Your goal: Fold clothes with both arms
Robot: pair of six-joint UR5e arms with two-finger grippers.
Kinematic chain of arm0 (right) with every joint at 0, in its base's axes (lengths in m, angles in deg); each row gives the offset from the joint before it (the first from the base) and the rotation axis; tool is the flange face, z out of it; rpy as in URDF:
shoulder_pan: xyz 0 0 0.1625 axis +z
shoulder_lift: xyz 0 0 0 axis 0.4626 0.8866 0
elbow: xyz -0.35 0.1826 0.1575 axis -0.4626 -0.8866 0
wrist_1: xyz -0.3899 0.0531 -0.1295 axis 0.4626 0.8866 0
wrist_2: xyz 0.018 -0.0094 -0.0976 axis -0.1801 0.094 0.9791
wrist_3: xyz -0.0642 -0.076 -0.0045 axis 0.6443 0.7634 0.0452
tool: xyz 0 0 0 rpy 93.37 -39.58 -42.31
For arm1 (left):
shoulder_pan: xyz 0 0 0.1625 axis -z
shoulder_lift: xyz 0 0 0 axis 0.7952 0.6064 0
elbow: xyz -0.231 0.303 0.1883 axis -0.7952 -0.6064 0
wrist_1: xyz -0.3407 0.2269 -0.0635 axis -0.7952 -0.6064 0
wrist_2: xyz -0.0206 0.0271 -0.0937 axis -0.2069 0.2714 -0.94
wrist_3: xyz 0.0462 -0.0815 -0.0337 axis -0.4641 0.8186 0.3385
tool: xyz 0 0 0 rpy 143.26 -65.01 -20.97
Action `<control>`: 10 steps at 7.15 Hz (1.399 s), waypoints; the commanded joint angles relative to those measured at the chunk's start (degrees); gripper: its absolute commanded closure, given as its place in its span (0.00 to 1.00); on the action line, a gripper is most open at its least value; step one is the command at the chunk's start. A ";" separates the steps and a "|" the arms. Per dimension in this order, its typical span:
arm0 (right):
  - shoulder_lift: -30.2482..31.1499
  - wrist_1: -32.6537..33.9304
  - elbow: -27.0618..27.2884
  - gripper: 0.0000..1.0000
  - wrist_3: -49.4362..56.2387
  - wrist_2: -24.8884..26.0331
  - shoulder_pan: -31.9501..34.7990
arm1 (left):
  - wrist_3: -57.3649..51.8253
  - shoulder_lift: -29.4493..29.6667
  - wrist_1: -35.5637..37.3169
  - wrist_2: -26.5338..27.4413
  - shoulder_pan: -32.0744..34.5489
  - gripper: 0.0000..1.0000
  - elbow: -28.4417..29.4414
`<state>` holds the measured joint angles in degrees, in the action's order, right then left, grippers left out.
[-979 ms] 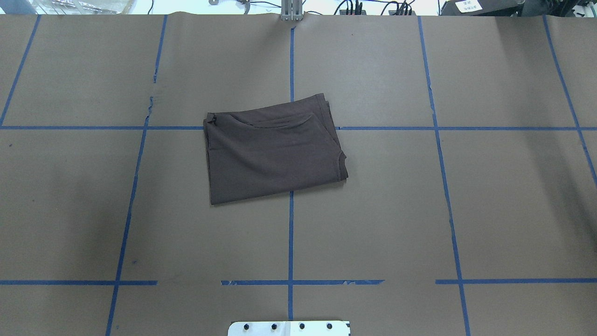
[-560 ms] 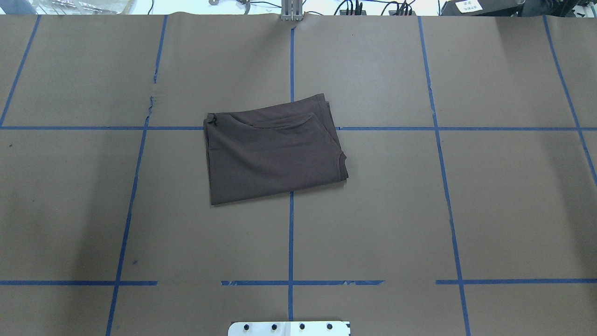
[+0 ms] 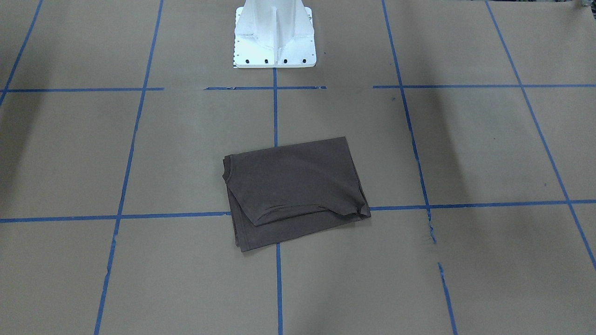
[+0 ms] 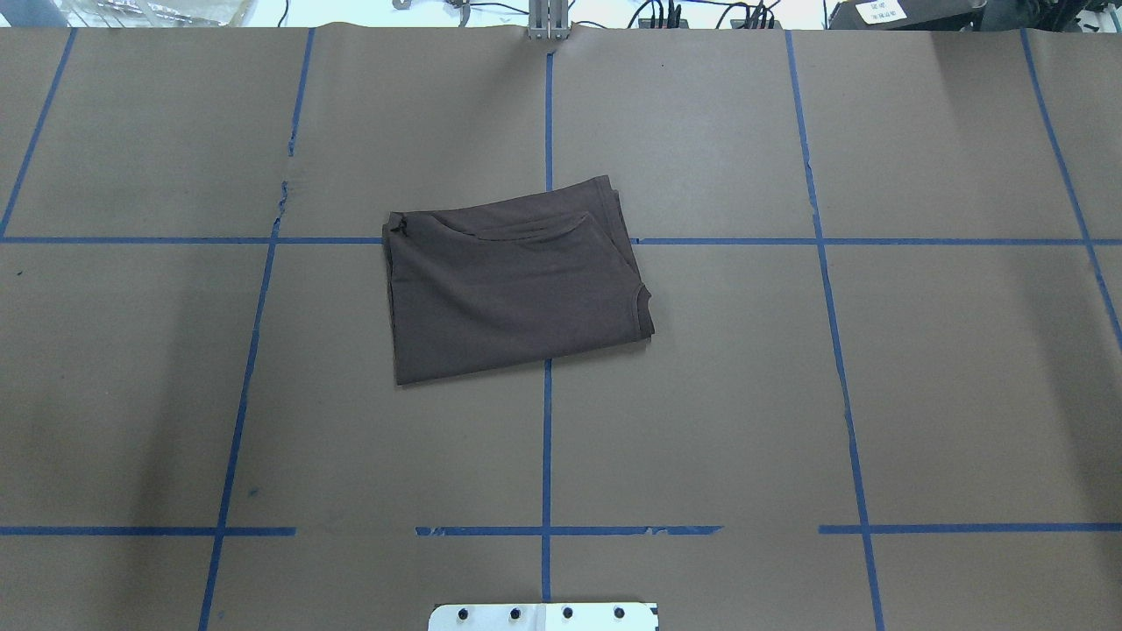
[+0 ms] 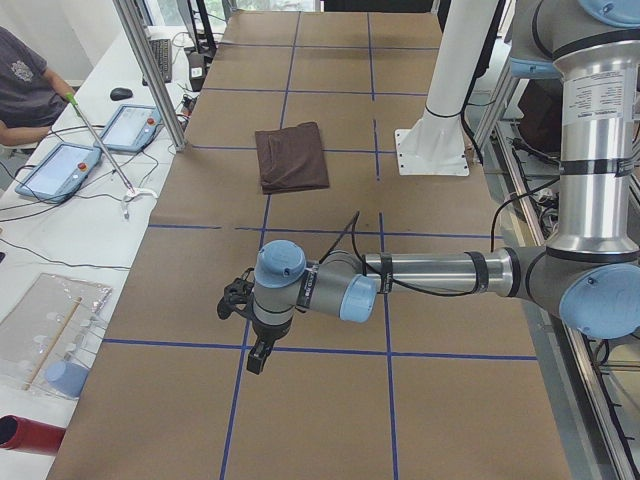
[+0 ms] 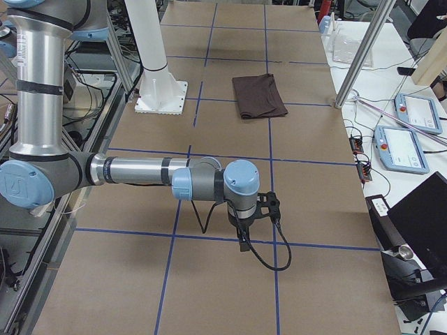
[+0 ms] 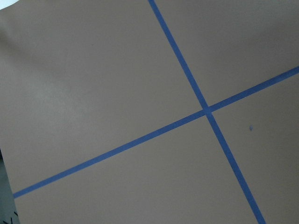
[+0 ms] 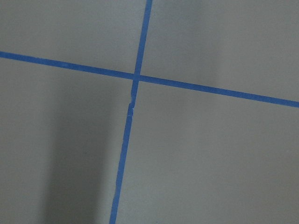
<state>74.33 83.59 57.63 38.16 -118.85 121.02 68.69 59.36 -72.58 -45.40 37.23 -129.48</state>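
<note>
The clothes are one dark brown-grey T-shirt (image 4: 513, 285), folded into a flat, slightly skewed rectangle at the table's middle (image 3: 293, 186). It lies alone with nothing touching it. My left arm reaches out low over the table's left end, its gripper (image 5: 258, 362) pointing down, far from the shirt (image 5: 291, 156). The right arm does the same over the other end, and its gripper (image 6: 242, 244) also hangs far from the shirt (image 6: 259, 95). Both grippers show only in the side views, so I cannot tell whether they are open or shut. The wrist views hold mostly brown paper and blue tape.
Brown paper with a blue tape grid (image 4: 547, 438) covers the table. The white pedestal base (image 3: 274, 42) stands at the robot's side. A side bench holds teach pendants (image 5: 60, 165), cables and a seated person (image 5: 25, 85).
</note>
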 commanded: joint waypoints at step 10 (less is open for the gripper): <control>0.42 7.20 3.21 0.00 -4.77 -5.03 -1.18 | 3.78 -0.23 10.62 -2.70 -0.16 0.00 -7.30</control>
<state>74.71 90.85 60.81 34.34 -122.80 119.84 70.47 59.22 -62.05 -48.12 37.06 -136.63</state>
